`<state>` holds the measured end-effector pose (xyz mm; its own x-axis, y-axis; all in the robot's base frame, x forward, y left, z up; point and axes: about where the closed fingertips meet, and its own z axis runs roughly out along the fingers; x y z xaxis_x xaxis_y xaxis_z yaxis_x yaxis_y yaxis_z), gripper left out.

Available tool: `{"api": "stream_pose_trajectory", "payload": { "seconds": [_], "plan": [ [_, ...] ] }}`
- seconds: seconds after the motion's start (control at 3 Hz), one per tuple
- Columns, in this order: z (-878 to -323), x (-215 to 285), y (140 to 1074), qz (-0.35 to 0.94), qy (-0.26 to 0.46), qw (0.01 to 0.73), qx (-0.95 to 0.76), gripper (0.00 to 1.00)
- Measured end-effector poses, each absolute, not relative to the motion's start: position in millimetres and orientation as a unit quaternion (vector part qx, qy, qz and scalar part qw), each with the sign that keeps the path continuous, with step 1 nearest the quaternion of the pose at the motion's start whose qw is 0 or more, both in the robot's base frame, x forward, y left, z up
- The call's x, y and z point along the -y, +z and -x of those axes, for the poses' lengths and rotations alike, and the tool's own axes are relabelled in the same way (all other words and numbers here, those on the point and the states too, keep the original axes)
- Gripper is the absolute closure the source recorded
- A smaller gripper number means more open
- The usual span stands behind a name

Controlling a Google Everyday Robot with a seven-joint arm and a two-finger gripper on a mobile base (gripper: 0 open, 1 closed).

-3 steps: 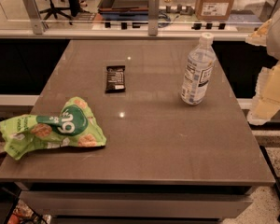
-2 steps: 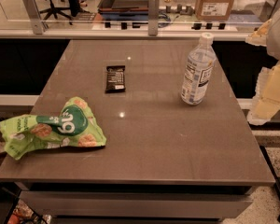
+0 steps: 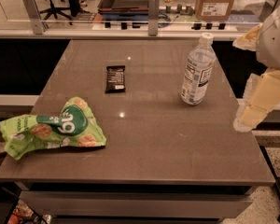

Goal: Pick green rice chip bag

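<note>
The claw [image 3: 257, 102] hangs beside the counter [image 3: 177, 143], already moving left toward it; whether it is spread, I cannot tell. The green rice chip bag [image 3: 51, 133] lies flat, well apart from it, at the counter's opposite edge.

Office or lab workspace: a rolling office chair [image 3: 53, 1] at upper left, a cardboard box [image 3: 216, 1] at upper right, and a glass partition [image 3: 84, 13] across the top behind a grey table [image 3: 154, 139]. The robot's gripper [image 3: 254, 108] is at the right edge, beside the table.
</note>
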<state>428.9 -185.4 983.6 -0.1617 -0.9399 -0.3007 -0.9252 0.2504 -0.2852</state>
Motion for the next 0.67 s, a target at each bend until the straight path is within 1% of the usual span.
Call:
{"api": "stream_pose_trajectory", "payload": {
  "seconds": [0.33,0.67],
  "plan": [
    [-414,137,977,0.640,0.015,0.236,-0.731,0.00],
    [-398,90,965,0.665,0.050,0.247,-0.703,0.00]
  ]
}}
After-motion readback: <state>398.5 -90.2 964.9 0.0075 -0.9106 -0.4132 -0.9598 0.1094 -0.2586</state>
